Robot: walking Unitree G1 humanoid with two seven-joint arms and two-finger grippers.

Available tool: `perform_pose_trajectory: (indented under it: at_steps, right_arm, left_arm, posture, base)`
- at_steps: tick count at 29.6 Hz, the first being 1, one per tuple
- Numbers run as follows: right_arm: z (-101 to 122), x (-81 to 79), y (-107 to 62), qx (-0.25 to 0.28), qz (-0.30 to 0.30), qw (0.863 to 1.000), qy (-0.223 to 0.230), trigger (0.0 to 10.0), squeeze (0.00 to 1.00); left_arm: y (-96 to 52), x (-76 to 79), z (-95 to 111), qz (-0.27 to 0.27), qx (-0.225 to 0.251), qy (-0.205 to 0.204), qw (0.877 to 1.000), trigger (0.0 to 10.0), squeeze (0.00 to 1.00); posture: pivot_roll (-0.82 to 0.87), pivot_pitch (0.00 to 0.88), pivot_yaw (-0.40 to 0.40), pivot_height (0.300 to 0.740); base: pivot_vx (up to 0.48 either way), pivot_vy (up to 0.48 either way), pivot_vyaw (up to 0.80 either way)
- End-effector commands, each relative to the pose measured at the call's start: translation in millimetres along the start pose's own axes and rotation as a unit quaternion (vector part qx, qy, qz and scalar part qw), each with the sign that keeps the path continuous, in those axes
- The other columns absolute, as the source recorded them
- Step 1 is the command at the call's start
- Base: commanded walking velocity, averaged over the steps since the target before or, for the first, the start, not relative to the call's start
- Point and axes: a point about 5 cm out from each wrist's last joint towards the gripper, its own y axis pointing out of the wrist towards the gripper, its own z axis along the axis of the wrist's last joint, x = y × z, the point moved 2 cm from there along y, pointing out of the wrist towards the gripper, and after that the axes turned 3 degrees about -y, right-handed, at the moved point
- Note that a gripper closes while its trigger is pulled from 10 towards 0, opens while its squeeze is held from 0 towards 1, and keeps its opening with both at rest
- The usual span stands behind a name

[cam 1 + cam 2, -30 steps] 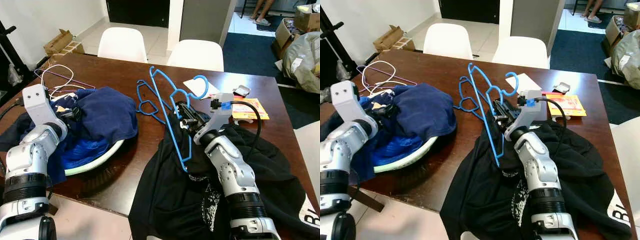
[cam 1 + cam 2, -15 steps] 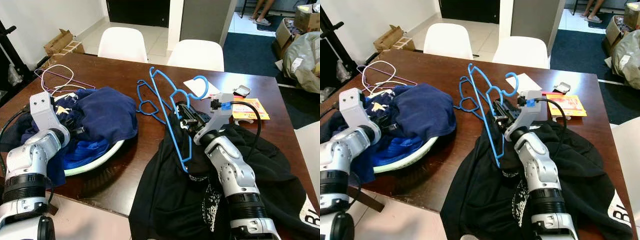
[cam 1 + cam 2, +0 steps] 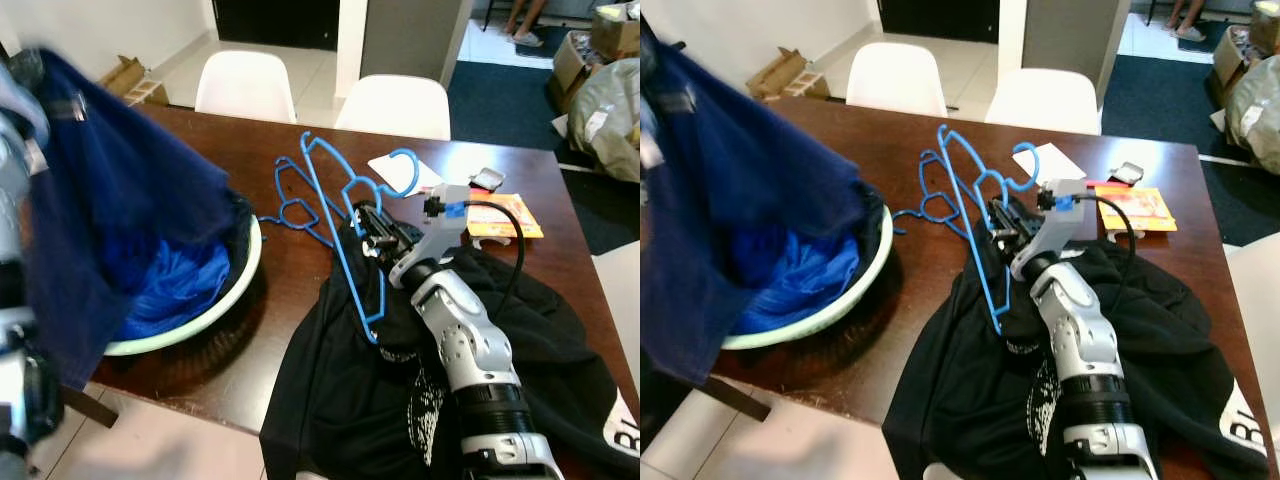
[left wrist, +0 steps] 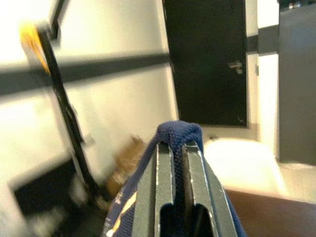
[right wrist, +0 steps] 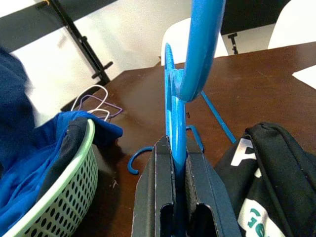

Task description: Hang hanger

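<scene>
With the right gripper [image 5: 178,163] clamped on the blue hanger [image 3: 350,240] above the black shirt [image 3: 560,340], beside the basket [image 3: 245,270], the left gripper [image 4: 174,153] pinching navy cloth [image 3: 110,190] should lift it clear for threading.

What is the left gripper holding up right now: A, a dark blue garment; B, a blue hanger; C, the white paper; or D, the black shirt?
A: the left gripper is pinched on a fold of the dark blue garment, which hangs raised over the green basket.
</scene>
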Motion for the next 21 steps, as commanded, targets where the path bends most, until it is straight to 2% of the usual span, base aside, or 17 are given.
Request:
perform_pose_trajectory:
  at_steps: [1,2,4,5,6,8,9,11,12,14,15,17,18,19,20,21]
  right_arm:
    - [-4.7,-0.6,0.4,-0.003,-0.001,1.0,0.013,10.0,0.0]
    - [-4.9,0.2,0.5,-0.001,-0.004,1.0,0.017,10.0,0.0]
    - [-4.9,0.2,0.5,-0.001,-0.004,1.0,0.017,10.0,0.0]
    - [-5.1,0.6,0.6,0.001,-0.006,1.0,0.02,10.0,0.0]
    - [-5.3,1.4,0.8,0.002,-0.008,1.0,0.024,10.0,0.0]
    - [-5.3,1.4,0.8,0.002,-0.008,1.0,0.024,10.0,0.0]
    - [-5.3,2.0,0.8,0.002,-0.009,1.0,0.027,10.0,0.0]
    - [-5.3,2.0,0.8,0.002,-0.009,1.0,0.027,10.0,0.0]
    - [-5.4,1.9,0.7,0.003,-0.009,1.0,0.028,10.0,0.0]
    - [-5.4,1.9,0.7,0.003,-0.009,1.0,0.028,10.0,0.0]
    - [-5.4,1.9,0.5,0.003,-0.008,1.0,0.029,10.0,0.0]
    - [-5.4,1.9,0.5,0.003,-0.008,1.0,0.029,10.0,0.0]
    - [-5.3,1.5,0.4,0.003,-0.007,0.999,0.031,10.0,0.0]
    - [-5.4,1.0,0.5,0.002,-0.005,0.999,0.032,10.0,0.0]
    - [-5.4,1.0,0.5,0.002,-0.005,0.999,0.032,10.0,0.0]
    - [-5.7,0.8,0.6,0.0,-0.004,0.999,0.034,10.0,0.0]
  left_arm:
    - [0.8,-1.3,17.3,-0.004,0.033,0.027,0.999,0.0,0.0]
    - [2.0,32.9,32.4,-0.075,0.062,0.033,0.995,0.0,0.0]
    - [2.0,32.9,32.4,-0.075,0.062,0.033,0.995,0.0,0.0]
    - [-4.7,76.1,31.5,-0.16,0.07,0.042,0.984,0.0,0.0]
    - [-21.9,129.0,11.2,-0.256,0.032,0.009,0.966,0.0,0.0]
    - [-21.9,129.0,11.2,-0.256,0.032,0.009,0.966,0.0,0.0]
    - [-39.4,164.0,-2.4,-0.317,0.007,-0.012,0.948,0.0,0.0]
    - [-39.4,164.0,-2.4,-0.317,0.007,-0.012,0.948,0.0,0.0]
    - [-66.4,197.7,-27.4,-0.38,-0.047,-0.033,0.923,0.0,0.0]
    - [-66.4,197.7,-27.4,-0.38,-0.047,-0.033,0.923,0.0,0.0]
    - [-105.3,230.1,-58.4,-0.441,-0.129,-0.058,0.886,0.0,0.0]
    - [-105.3,230.1,-58.4,-0.441,-0.129,-0.058,0.886,0.0,0.0]
    - [-147.9,252.3,-84.5,-0.492,-0.211,-0.067,0.842,0.0,0.0]
    - [-191.5,267.3,-102.8,-0.534,-0.273,-0.071,0.797,0.0,0.0]
    - [-191.5,267.3,-102.8,-0.534,-0.273,-0.071,0.797,0.0,0.0]
    - [-218.0,272.0,-112.4,-0.554,-0.308,-0.07,0.771,0.0,0.0]
  posture:
    - [0.06,0.108,0.039,0.74]
    - [0.05,0.1,0.041,0.74]
    - [0.05,0.1,0.041,0.74]
    - [0.05,0.091,0.041,0.74]
    - [0.06,0.091,0.041,0.74]
    - [0.06,0.091,0.041,0.74]
    - [0.06,0.091,0.041,0.74]
    - [0.06,0.091,0.041,0.74]
    - [0.05,0.093,0.05,0.74]
    - [0.05,0.093,0.05,0.74]
    - [0.06,0.096,0.049,0.74]
    - [0.06,0.096,0.049,0.74]
    - [0.05,0.097,0.048,0.74]
    - [0.05,0.102,0.049,0.74]
    - [0.05,0.102,0.049,0.74]
    - [0.05,0.104,0.047,0.74]
  base:
    - [0.0,0.0,0.0]
    - [0.0,0.0,0.0]
    - [0.0,0.0,0.0]
    - [0.0,0.0,0.0]
    - [0.0,0.0,0.0]
    - [0.0,0.0,0.0]
    - [0.0,0.0,0.0]
    - [0.0,0.0,0.0]
    - [0.0,0.0,0.0]
    - [0.0,0.0,0.0]
    - [0.0,0.0,0.0]
    - [0.0,0.0,0.0]
    - [0.0,0.0,0.0]
    - [0.0,0.0,0.0]
    - [0.0,0.0,0.0]
    - [0.0,0.0,0.0]
